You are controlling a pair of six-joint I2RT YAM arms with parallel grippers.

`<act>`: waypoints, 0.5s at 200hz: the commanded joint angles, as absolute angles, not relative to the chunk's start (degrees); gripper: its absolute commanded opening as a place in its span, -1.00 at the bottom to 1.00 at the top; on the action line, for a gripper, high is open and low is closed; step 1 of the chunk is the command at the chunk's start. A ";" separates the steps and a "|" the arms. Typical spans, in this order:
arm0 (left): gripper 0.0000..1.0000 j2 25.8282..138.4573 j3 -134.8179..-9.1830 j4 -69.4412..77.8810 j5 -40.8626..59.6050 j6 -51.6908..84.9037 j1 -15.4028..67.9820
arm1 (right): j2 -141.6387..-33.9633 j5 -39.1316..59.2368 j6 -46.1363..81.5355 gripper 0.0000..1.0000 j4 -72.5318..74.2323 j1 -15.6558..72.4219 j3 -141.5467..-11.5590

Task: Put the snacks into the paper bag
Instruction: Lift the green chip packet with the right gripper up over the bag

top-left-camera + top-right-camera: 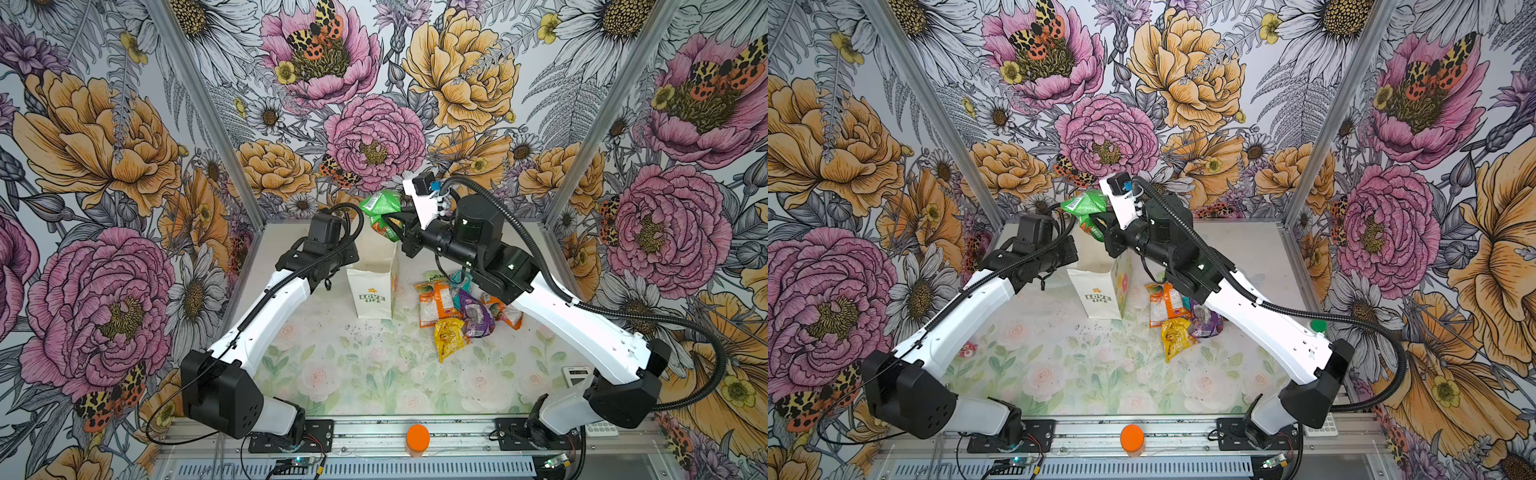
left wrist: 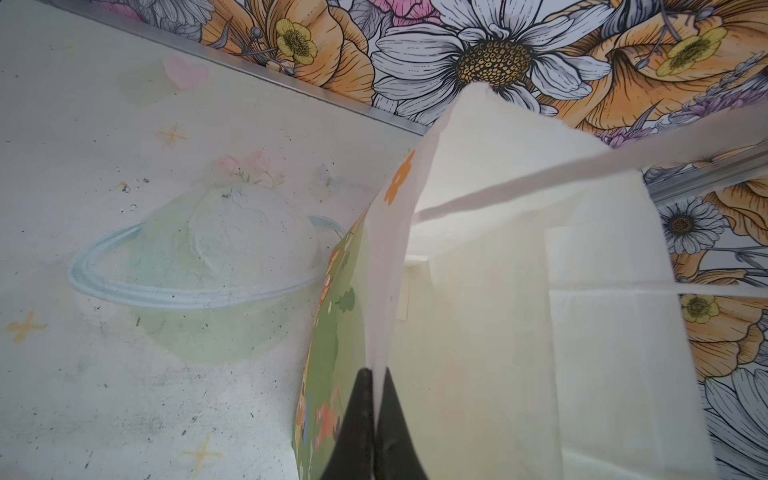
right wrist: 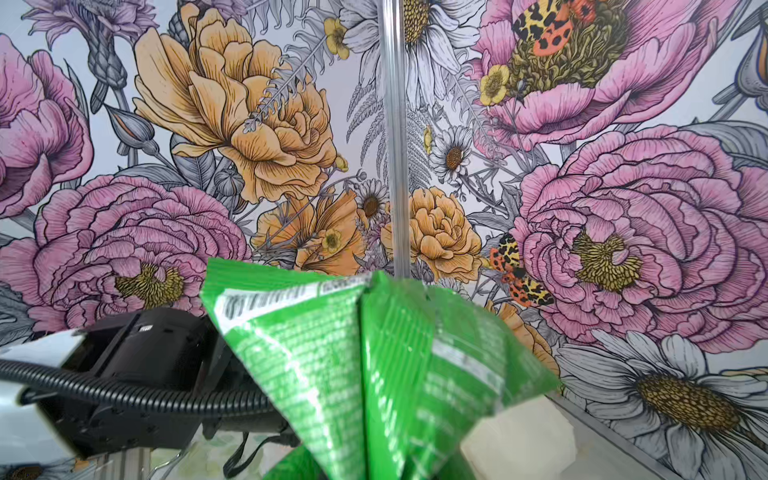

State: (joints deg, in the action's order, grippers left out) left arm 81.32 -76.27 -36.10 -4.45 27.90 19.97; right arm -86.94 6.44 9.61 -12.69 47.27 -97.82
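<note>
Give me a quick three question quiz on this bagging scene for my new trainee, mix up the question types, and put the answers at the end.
1. True or false: the right gripper holds a green snack packet raised off the table.
2. What is the left gripper shut on? A: the top edge of the paper bag. B: a cup. C: nothing.
3. Fill in: the bag's narrow side reads "LOVE ____".
Key: 1 true; 2 A; 3 LIFE.
</note>
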 commanded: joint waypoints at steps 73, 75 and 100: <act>-1.00 79.28 -75.47 -33.68 -3.87 29.62 20.22 | -95.14 -0.89 22.03 -1.00 4.26 47.37 -97.23; -1.00 79.28 -75.49 -33.67 -3.87 29.62 20.21 | -95.22 -0.95 22.05 -1.00 4.29 47.35 -97.17; -1.00 79.41 -75.52 -33.71 -3.69 29.58 20.32 | -95.84 -2.25 22.31 -1.00 4.48 47.27 -96.33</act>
